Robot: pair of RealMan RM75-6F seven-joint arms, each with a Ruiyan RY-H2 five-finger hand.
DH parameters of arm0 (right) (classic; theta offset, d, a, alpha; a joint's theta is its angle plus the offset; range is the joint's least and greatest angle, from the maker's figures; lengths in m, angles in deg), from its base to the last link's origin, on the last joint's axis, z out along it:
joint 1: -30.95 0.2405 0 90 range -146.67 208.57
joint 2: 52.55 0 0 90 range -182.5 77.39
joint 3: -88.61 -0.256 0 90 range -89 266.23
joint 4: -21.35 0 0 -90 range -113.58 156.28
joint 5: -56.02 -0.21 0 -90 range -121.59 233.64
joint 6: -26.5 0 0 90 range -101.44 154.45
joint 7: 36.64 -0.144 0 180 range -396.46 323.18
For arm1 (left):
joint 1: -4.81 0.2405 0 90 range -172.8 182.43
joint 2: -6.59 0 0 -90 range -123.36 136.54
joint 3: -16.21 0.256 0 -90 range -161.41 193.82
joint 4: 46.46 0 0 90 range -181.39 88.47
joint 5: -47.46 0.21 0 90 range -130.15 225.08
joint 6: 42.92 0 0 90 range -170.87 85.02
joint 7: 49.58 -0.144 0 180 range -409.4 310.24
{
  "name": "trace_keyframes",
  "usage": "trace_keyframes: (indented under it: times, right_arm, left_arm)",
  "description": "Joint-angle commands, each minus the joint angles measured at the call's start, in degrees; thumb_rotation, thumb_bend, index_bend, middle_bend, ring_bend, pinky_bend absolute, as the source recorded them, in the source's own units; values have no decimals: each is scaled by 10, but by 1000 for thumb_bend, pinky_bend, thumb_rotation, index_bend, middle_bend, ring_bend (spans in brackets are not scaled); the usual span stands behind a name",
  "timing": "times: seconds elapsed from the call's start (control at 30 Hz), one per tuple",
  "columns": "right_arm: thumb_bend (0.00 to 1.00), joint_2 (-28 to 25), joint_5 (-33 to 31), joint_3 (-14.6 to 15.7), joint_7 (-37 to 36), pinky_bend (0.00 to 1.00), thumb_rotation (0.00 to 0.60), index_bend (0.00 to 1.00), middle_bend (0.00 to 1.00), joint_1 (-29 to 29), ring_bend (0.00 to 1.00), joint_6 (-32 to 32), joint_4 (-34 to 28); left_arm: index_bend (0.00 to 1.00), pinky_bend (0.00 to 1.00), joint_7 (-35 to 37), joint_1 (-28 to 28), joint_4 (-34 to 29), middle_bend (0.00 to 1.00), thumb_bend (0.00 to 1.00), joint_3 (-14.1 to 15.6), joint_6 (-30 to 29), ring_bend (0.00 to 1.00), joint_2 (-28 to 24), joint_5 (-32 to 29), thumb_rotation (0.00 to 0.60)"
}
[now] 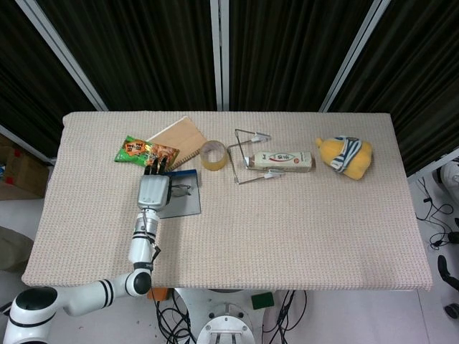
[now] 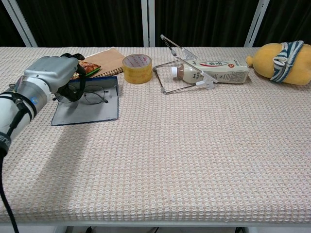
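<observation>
The left hand (image 2: pixel 56 75) grips the glasses (image 2: pixel 92 95) at one side, fingers curled around the frame. The glasses sit over the grey tray (image 2: pixel 90 107), lenses low against its surface; contact cannot be confirmed. Behind the tray lie a snack bag (image 1: pixel 143 152), a notebook (image 1: pixel 179 136) and a tape roll (image 2: pixel 136 68). The right hand is out of both views

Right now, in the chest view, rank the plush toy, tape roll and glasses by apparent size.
1. Plush toy, partly cut off at the edge.
2. Glasses, held by the left hand.
3. Tape roll, close to the glasses; unsure.
</observation>
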Motion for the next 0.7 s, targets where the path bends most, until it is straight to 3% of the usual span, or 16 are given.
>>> trace_keyframes:
  times: [0.03, 0.53, 0.6, 0.7]
  right_arm:
    - [477, -1, 0, 0, -1, 0, 600, 0, 0, 0, 0, 0, -1]
    - [477, -10, 7, 3, 7, 0, 600, 0, 0, -9, 0, -17, -13]
    - [477, -11, 7, 2, 8, 0, 600, 0, 0, -9, 0, -17, -14]
    - [477, -12, 7, 2, 10, 0, 600, 0, 0, -6, 0, -14, -17]
  left_arm:
    - [634, 165, 11, -16, 34, 8, 418, -8, 15, 0, 19, -9, 600]
    - [625, 165, 26, -34, 78, 8, 418, -15, 18, 0, 34, -8, 600]
    - [589, 165, 27, -35, 80, 4, 418, -15, 21, 0, 35, -9, 600]
    - [456, 164, 31, -36, 85, 0, 418, -12, 23, 0, 37, -6, 600]
